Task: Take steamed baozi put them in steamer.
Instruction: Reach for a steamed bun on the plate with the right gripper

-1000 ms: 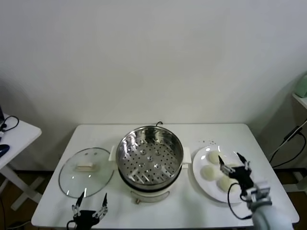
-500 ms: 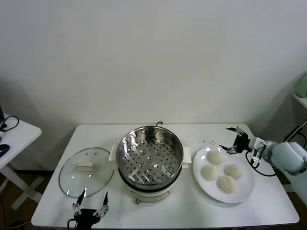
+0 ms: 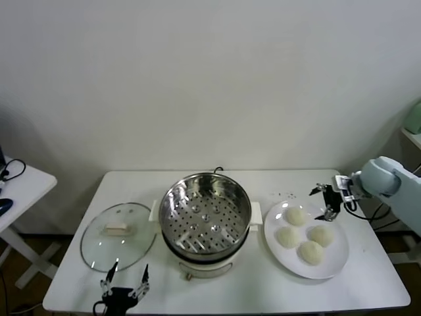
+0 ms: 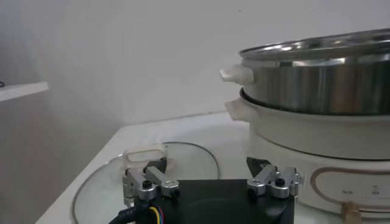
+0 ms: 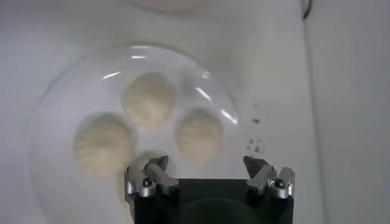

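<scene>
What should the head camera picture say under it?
Right gripper open above the plate of four baozi; steamer empty.

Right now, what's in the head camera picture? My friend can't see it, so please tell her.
Four steamed baozi sit on a white plate, with the right gripper open just above the plate's far edge. Left of the plate stands the empty steamer, then a glass lid lying flat on the white table. The left gripper waits, open, at the table's near edge.
</scene>
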